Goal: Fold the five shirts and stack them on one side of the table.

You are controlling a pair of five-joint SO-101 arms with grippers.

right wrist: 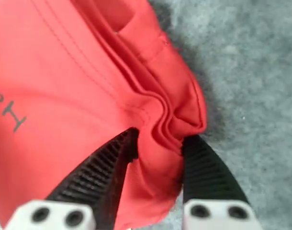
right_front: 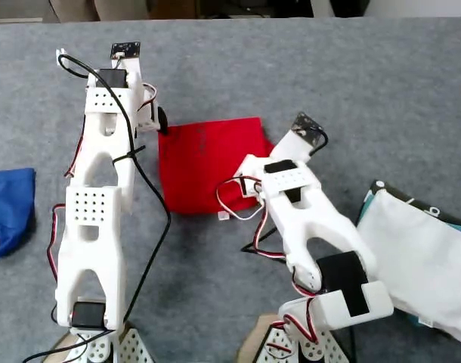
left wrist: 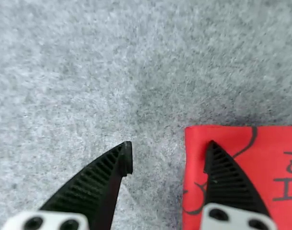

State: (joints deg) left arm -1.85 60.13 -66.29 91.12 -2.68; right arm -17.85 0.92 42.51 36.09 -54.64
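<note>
A folded red shirt point(right_front: 200, 166) lies on the grey table between the two arms. In the left wrist view my left gripper point(left wrist: 169, 146) stands open at the shirt's far left corner. One of its fingers is over the bare table, the other over the edge of the red shirt point(left wrist: 273, 143). At the shirt's right side my right gripper point(right wrist: 160, 136) is shut on a bunched, layered edge of the red shirt point(right wrist: 64, 72), which wrinkles between its fingers.
A crumpled blue shirt point(right_front: 7, 208) lies at the table's left edge. At the right edge a folded white shirt point(right_front: 423, 257) rests on top of darker folded ones. Bare grey table point(right_front: 366, 76) stretches across the far side.
</note>
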